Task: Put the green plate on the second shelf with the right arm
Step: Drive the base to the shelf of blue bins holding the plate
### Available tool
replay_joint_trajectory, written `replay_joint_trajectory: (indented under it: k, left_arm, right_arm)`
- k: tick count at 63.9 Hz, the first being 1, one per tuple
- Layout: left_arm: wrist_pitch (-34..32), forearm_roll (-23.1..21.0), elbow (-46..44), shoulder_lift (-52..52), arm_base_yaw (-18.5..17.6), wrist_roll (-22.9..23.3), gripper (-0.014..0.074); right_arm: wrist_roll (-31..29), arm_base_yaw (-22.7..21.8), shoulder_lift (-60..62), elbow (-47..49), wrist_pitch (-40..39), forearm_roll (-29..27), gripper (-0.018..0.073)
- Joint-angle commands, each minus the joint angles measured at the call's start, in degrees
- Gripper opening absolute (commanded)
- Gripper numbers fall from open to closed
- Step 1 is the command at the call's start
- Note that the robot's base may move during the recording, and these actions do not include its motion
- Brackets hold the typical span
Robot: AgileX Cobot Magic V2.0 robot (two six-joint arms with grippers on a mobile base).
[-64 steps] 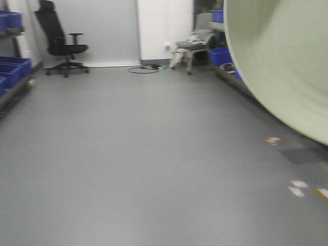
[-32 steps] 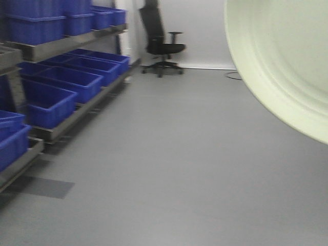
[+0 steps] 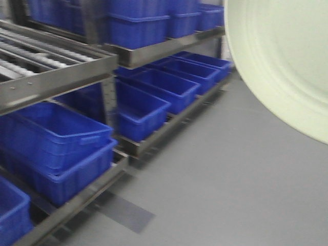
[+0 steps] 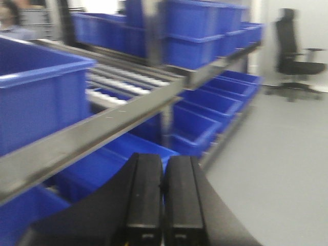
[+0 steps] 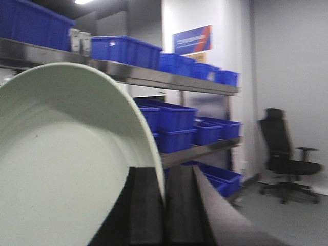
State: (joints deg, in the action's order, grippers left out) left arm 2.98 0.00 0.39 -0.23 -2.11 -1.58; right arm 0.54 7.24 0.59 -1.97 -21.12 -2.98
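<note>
The right claw (image 5: 164,205) clenches the rim of the plate (image 5: 66,164), holding it tilted on edge in the air; the left claw (image 4: 164,200) is pressed shut on nothing. The plate is lifted and carried but not yet shelved: the rack (image 3: 154,48) of blue bins (image 3: 138,110) stands near, so reaching in and letting go remain. A second ago the front view showed open floor (image 3: 230,179) and a chair (image 5: 284,148); now the rack fills its left half, the plate unmoved in its corner.
</note>
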Motion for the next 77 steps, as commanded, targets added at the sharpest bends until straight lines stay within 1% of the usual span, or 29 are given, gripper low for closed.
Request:
replay_joint_trajectory:
  k: [1,77]
  left_arm:
    - [-4.6,0.0,2.3,-0.9,-0.1,0.1,0.0130]
    - [-4.6,0.0,2.3,-0.9,-0.1,0.1,0.0130]
  right_arm:
    - [0.0,-0.4,1.1,1.5,-5.9,-0.4,0.0055]
    - [0.0,-0.4,1.1,1.5,-5.9,-0.4,0.0055]
